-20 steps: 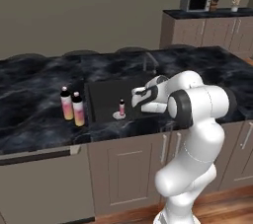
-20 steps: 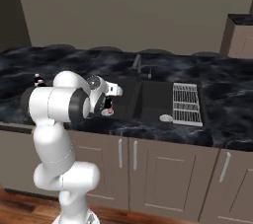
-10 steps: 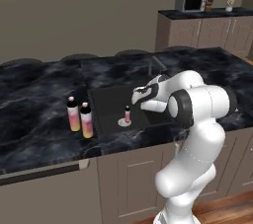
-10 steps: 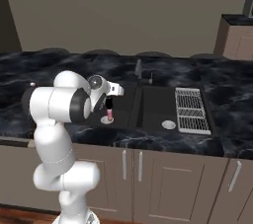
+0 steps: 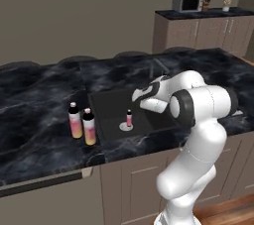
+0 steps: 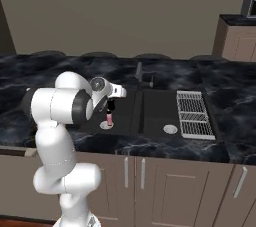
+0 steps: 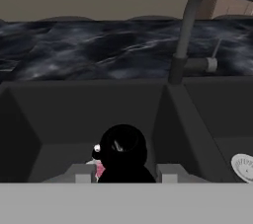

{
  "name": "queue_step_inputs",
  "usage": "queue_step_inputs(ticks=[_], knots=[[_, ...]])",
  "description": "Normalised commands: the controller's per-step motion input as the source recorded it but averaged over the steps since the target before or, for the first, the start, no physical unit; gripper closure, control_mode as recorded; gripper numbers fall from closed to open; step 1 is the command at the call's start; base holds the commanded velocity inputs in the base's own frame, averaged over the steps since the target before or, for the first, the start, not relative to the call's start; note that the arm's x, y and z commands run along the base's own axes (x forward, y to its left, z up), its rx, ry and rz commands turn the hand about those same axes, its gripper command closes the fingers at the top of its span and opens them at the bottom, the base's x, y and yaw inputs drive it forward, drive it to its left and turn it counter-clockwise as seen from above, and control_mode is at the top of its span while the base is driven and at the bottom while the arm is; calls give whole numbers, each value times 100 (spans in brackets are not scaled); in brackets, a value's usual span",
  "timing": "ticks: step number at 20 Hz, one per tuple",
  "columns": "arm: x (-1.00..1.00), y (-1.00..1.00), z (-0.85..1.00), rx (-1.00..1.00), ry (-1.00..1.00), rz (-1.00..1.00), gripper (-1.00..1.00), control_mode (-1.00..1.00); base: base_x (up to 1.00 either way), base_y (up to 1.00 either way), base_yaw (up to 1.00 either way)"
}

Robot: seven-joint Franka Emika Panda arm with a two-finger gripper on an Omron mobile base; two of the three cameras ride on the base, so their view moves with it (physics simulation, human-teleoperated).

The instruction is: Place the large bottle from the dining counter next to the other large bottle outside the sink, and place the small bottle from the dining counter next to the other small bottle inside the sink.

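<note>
Progress: two large bottles [image 5: 82, 125] paired on worktop [image 5: 39, 140] beside sink [image 5: 111, 102] | gripper [image 7: 122, 174] grasping small pink bottle [image 5: 129, 118] by its black cap, on sink drain | remaining: place it.

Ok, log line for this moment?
phase: placing | gripper: shut on small bottle | over sink | pink bottle on drain

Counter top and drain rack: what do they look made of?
Counter top: looks like polished black marble or a stone-look slab, going by the white veins and soft sheen. Drain rack: probably metal, pale grey and ribbed with thin parallel bars, though coated plastic is possible.
</note>
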Motion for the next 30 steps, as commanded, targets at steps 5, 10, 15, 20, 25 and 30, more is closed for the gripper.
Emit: queue_step_inputs(ticks=[5,10,15,20,25,30], knots=[[0,0,0,0,0,0,100,100,33,1,-5],[0,0,0,0,0,0,100,100,32,2,-6],[0,0,0,0,0,0,100,100,24,2,-6],[0,0,0,0,0,0,100,100,26,3,-6],[0,0,0,0,0,0,100,100,13,17,-13],[0,0,0,0,0,0,100,100,0,36,-25]])
